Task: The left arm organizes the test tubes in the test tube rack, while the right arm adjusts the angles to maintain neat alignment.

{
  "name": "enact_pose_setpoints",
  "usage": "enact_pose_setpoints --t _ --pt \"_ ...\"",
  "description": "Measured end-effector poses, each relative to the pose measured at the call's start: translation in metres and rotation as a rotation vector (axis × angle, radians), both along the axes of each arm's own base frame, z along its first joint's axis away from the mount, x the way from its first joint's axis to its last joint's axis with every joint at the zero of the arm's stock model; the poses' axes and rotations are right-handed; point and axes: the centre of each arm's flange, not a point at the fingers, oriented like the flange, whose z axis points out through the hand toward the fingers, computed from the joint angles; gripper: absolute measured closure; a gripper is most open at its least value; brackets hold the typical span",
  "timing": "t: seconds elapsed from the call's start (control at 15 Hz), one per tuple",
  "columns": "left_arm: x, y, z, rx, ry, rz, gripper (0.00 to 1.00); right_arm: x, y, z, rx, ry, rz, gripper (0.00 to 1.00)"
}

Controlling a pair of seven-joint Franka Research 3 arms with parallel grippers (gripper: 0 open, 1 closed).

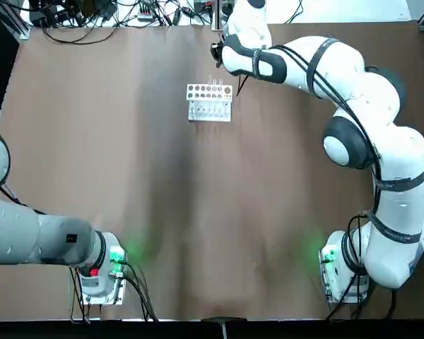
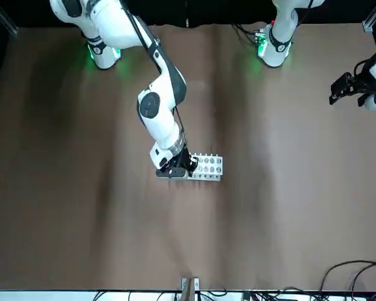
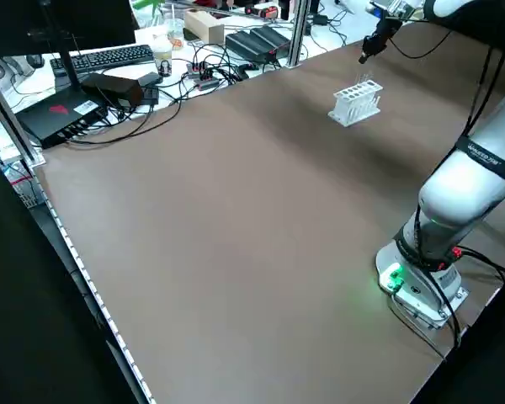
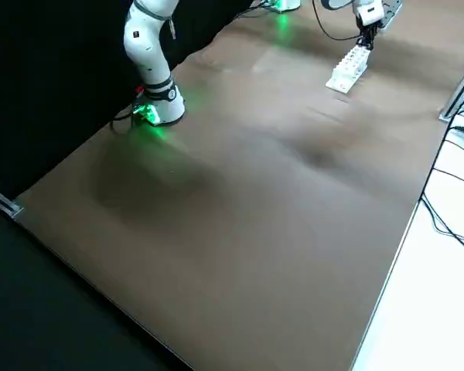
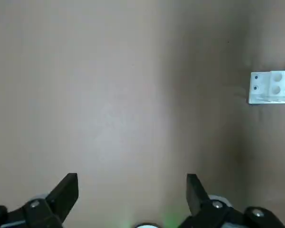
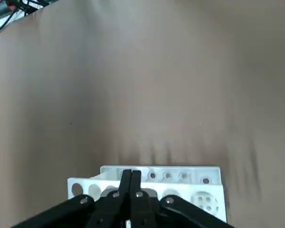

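Toward the far side of the brown surface [image 1: 127, 176], near its middle as the top view has it, stands the white test tube rack [image 1: 209, 111], upright, its row of round holes facing up. The right hand [image 6: 131, 172] is above and just past the rack's far edge, seen from the robot's bases; its two black fingers are brought together, with nothing visible between them. In the right wrist view the fingers cross in front of the rack, but whether they touch it I cannot tell. The left hand [image 5: 132, 175] hangs well apart from the rack, out toward the robot's left, its fingers spread wide and nothing between them

The top view cuts the left hand off, showing only part of that arm, while the front view has it at the surface's right side. From the left side view come a few thin, clear test tubes [image 3: 366, 77] standing up at the rack; the left wrist view shows only one end of the rack. That same left side view also takes in a monitor [image 3: 84, 21], a black keyboard [image 3: 109, 57] and a cardboard box [image 3: 204, 27] among tangled cables [image 3: 210, 71] beyond the surface
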Motion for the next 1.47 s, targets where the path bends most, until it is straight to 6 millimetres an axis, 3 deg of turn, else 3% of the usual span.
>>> enact_pose_setpoints --t 0.4,0.8,1.47 --pt "0.000 -0.034 0.000 0.009 -0.008 0.000 0.00 0.000 0.010 -0.014 0.001 -0.009 0.006 0.98" --pt "0.001 -0.030 -0.002 0.009 -0.005 0.008 0.00 -0.008 0.021 -0.015 0.001 -0.009 0.021 0.97" --pt "0.002 -0.023 -0.002 0.003 -0.004 0.013 0.00 -0.015 0.027 -0.031 -0.014 0.007 0.033 0.97"
